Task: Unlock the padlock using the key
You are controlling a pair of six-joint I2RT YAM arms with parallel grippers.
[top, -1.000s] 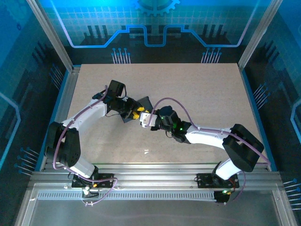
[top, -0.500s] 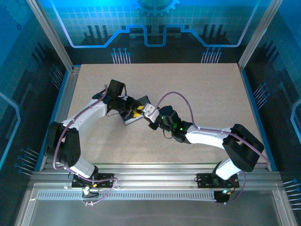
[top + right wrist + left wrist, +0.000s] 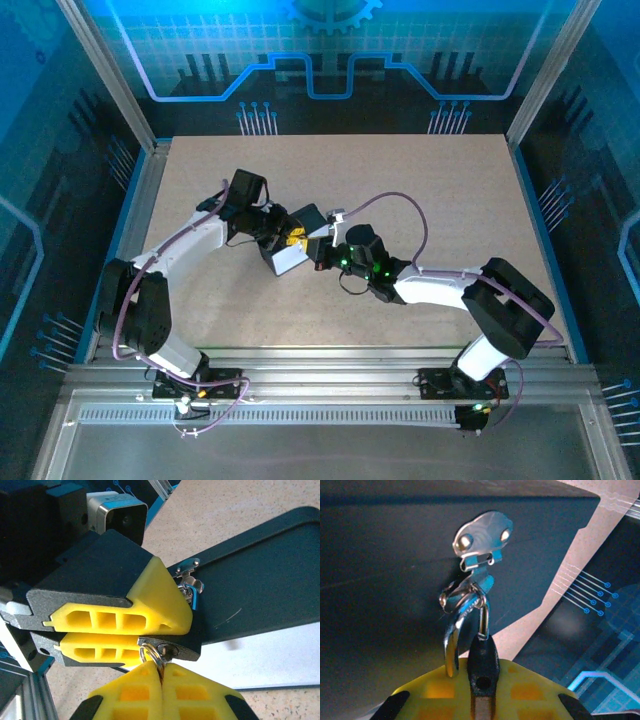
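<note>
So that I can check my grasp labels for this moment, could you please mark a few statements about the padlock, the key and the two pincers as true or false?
1. The left pincer clamps the padlock by its dark body. True.
2. The padlock lies loose on the table, apart from the tin. False: its shackle hangs through the metal hasp on the dark tin.
3. The right pincer stands wide open. False: the right pincer is shut on the key.
4. The two pincers meet at the padlock. True.
</note>
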